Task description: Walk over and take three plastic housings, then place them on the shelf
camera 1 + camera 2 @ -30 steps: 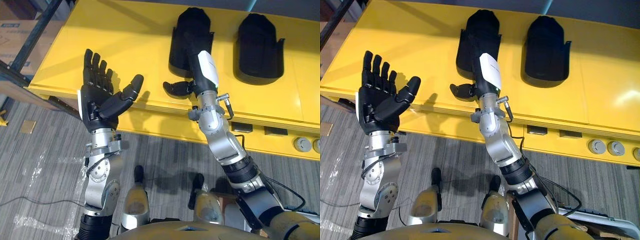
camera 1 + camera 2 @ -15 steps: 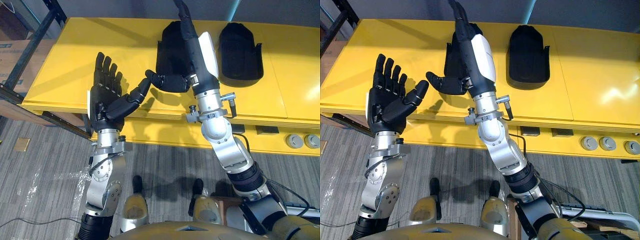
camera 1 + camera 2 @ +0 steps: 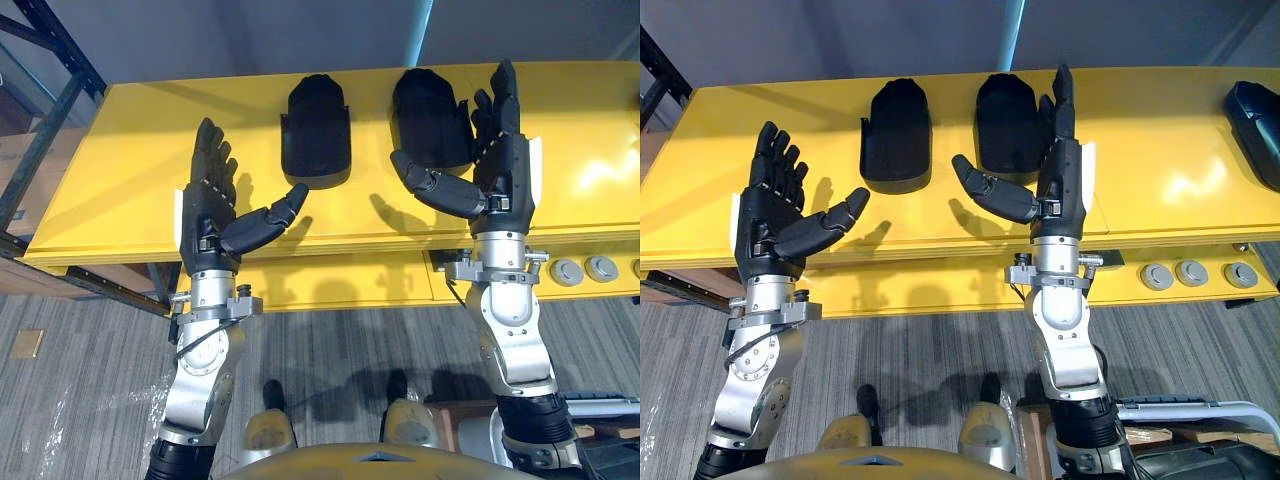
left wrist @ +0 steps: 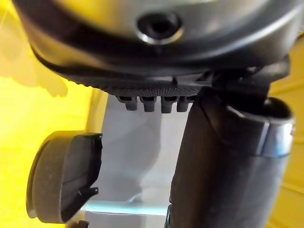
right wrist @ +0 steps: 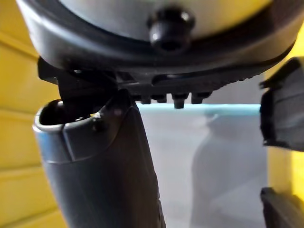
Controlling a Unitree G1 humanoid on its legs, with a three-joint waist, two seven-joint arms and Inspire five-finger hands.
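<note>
Two housings (image 3: pixel 317 130) (image 3: pixel 425 110) (third housing (image 3: pixel 1257 112) in right eye view) beyond left hand (image 3: pixel 205 215), right hand (image 3: pixel 505 165), fingers (image 3: pixel 208 150) spread.

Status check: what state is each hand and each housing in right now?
left hand: open, fingers straight, palm facing inward, holding nothing.
right hand: open, fingers straight, holding nothing.
left housing: lying flat on the yellow table, not grasped.
middle housing: lying flat on the table, partly behind the right hand, not grasped.
dark part: lying at the table's far right end, cut off by the view's edge, untouched.
</note>
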